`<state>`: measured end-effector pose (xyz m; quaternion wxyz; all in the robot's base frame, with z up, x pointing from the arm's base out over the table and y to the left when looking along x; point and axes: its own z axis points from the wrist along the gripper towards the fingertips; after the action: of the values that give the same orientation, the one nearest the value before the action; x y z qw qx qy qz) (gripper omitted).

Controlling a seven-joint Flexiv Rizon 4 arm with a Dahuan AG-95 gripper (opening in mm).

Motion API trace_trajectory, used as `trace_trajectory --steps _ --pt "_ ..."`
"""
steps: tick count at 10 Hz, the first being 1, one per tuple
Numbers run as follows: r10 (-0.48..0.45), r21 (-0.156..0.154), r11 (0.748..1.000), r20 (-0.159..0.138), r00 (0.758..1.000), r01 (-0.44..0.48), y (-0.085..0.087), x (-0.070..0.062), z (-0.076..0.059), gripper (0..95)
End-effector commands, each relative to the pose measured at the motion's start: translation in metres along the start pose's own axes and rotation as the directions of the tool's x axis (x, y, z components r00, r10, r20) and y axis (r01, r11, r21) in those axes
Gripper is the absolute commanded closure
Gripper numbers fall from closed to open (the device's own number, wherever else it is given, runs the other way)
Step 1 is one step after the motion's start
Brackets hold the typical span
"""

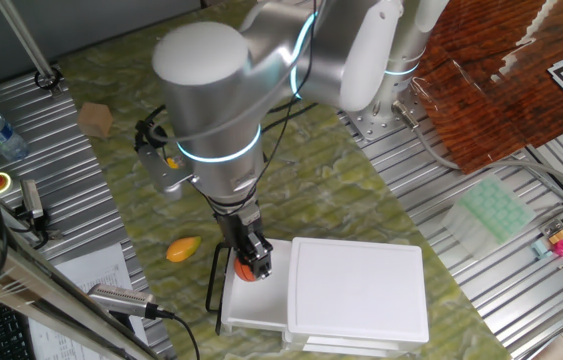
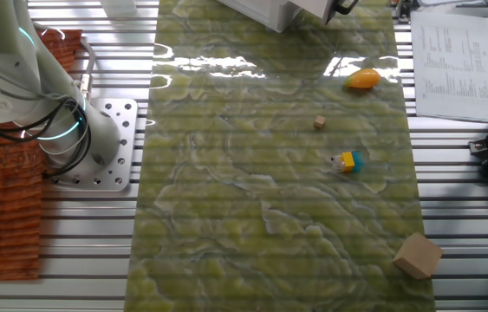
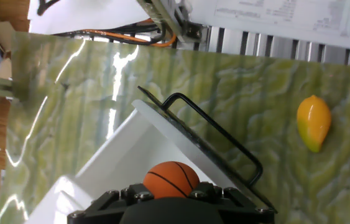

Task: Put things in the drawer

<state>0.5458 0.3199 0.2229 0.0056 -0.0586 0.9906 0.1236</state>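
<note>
Drawer (image 3: 119, 155) stands open as our claw (image 1: 254, 262) holds the ball (image 3: 171, 179) over it, while mango (image 3: 314, 122), block (image 2: 346, 161) and cube (image 2: 319, 123) wait on the worktop (image 2: 270, 199).

I saw the orange ball (image 3: 171, 178) over the open white drawer (image 3: 115, 158) — mango (image 3: 314, 122), block (image 2: 346, 161), cube (image 2: 319, 123) lay on the mat.

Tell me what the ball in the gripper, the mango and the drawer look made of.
Basketball: likely rubber or soft plastic, matte orange with dark seams. Mango: glossy moulded plastic by its bright highlight. Drawer: smooth white panel, probably plastic or coated board, with a thin black handle, perhaps metal.
</note>
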Motion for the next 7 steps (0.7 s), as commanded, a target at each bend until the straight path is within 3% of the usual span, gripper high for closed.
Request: trace_trajectory --steps 1,6,7 --pt "0.013 -0.004 1.0 -0.016 1.0 -0.013 0.0026 0.0008 0.0019 95.0" --pt "0.003 -0.007 1.0 -0.049 0.999 -0.003 0.0033 0.0012 0.0027 95.0" --pt "-0.005 -0.007 1.0 -0.05 0.999 0.004 0.0033 0.0013 0.0027 76.0"
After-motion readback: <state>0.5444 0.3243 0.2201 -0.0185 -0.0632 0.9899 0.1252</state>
